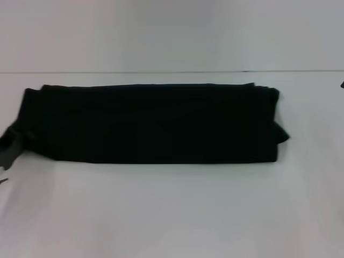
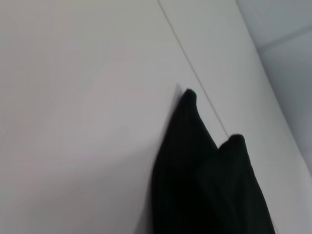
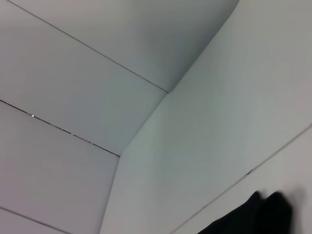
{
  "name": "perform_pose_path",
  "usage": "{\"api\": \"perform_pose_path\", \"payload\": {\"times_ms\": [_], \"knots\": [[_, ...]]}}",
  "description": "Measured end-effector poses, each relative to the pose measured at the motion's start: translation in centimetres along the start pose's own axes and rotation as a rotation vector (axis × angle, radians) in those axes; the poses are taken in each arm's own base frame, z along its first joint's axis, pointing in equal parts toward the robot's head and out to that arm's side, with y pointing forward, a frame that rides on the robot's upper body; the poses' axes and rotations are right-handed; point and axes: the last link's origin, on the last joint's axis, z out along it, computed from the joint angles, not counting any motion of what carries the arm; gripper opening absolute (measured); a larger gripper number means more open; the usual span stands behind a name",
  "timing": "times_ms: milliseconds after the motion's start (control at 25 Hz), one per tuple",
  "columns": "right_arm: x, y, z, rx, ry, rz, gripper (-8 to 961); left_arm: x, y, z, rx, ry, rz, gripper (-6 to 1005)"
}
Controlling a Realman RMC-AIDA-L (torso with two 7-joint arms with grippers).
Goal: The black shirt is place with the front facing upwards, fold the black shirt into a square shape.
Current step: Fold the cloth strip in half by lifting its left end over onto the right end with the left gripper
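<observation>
The head view looks forward and down from above onto the white table (image 1: 172,215), taking in the whole folded black shirt (image 1: 150,123) lying crosswise with the wall behind it. The left wrist view sits low and close beside one end of the black shirt (image 2: 204,180), looking along the tabletop. The right wrist view is tilted up toward the wall, sharing only a corner of the black shirt (image 3: 253,217).

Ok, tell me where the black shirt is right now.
In the head view the black shirt lies as a long folded band across the middle of the white table, its left end beside the left gripper.
</observation>
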Motion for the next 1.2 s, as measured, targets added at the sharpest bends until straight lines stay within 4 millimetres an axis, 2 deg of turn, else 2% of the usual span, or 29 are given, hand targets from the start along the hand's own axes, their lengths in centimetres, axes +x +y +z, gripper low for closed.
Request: {"api": "perform_pose_path", "payload": {"times_ms": [320, 520, 640, 720, 760, 1000, 1200], "knots": [[0.2, -0.3, -0.3, 0.007, -0.009, 0.006, 606, 1.6, -1.1, -1.1, 0.017, 0.088, -0.039, 19], [0.2, -0.4, -0.4, 0.008, -0.01, 0.008, 606, 2.0, -0.8, -0.9, 0.02, 0.096, -0.037, 18], [0.3, -0.3, -0.3, 0.006, -0.006, 0.007, 606, 1.7, 0.3, -0.7, -0.03, 0.062, -0.02, 19], [0.4, -0.3, -0.3, 0.006, -0.003, 0.007, 606, 1.6, 2.4, -0.4, -0.114, 0.014, 0.02, 19], [0.4, -0.3, -0.2, 0.006, -0.002, 0.007, 606, 1.6, 2.4, -0.4, -0.114, 0.014, 0.02, 19], [0.5, -0.2, 0.0, 0.002, 0.002, 0.006, 606, 0.9, 9.6, 1.4, -0.316, -0.124, 0.147, 19], [0.6, -0.1, 0.1, -0.004, 0.006, 0.009, 607, -1.6, 15.5, 3.6, -0.422, -0.219, 0.265, 21]]}}
